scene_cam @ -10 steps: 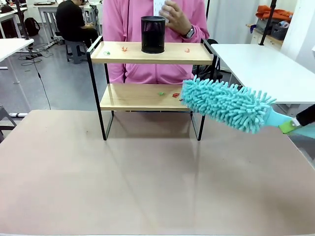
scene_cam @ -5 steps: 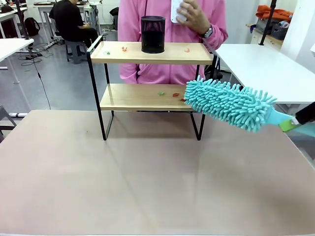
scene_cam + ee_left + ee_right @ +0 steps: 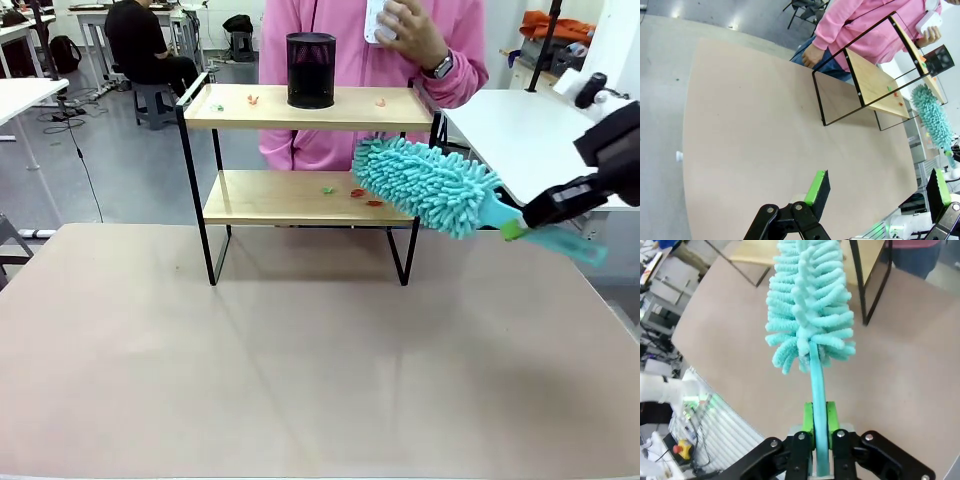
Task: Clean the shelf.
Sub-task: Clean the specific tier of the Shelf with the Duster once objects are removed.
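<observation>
The shelf (image 3: pixel 300 110) stands at the table's far side, seen also in the left wrist view (image 3: pixel 875 82). A black mesh cup (image 3: pixel 311 70) and small coloured scraps (image 3: pixel 252 99) lie on its top board. More scraps (image 3: pixel 357 192) lie on the lower board. My right gripper (image 3: pixel 516 229) is shut on the handle of a teal fluffy duster (image 3: pixel 425 185), whose head reaches over the lower board's right end. In the right wrist view the duster (image 3: pixel 810 305) points away from the gripper (image 3: pixel 819 415). My left gripper (image 3: pixel 877 189) hangs open above the table, holding nothing.
A person in a pink top (image 3: pixel 340 50) stands behind the shelf, holding a white object (image 3: pixel 380 18). A white table (image 3: pixel 520 130) stands at the right. The brown tabletop (image 3: pixel 300 350) spreads in front of the shelf. Another person (image 3: pixel 140 45) sits far back left.
My right arm swung left, carrying the duster head left onto the lower board's right end. The person stepped to the right.
</observation>
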Robot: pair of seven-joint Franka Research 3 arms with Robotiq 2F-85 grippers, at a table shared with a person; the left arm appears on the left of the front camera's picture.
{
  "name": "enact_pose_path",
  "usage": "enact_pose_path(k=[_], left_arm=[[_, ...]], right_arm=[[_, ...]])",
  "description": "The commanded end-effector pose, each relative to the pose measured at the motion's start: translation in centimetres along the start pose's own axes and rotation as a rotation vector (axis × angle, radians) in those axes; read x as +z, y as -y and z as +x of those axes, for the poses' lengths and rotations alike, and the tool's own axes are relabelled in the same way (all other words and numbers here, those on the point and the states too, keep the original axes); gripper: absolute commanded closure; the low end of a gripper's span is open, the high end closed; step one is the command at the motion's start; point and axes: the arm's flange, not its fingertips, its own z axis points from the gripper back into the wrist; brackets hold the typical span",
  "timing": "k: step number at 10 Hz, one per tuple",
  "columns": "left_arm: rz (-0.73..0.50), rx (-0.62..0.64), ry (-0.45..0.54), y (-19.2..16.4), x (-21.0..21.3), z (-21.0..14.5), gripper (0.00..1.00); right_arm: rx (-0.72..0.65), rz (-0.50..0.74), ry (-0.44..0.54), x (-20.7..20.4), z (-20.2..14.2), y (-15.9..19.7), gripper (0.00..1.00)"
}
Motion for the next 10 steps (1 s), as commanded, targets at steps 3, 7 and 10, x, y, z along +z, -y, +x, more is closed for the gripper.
enact_pose_path(k=[3, 7, 10], left_arm=[[-0.015, -0.021, 0.013, 0.1, -0.1, 0.1, 0.0], [-0.015, -0.021, 0.013, 0.1, -0.1, 0.1, 0.0], [-0.015, -0.021, 0.013, 0.1, -0.1, 0.1, 0.0]], right_arm=[[0.002, -0.108, 0.038, -4.5, -0.6, -2.0, 0.87], [-0.045, -0.258, 0.063, -8.4, -0.2, -3.3, 0.87], [-0.114, -0.323, 0.109, -10.4, 0.7, -2.8, 0.87]])
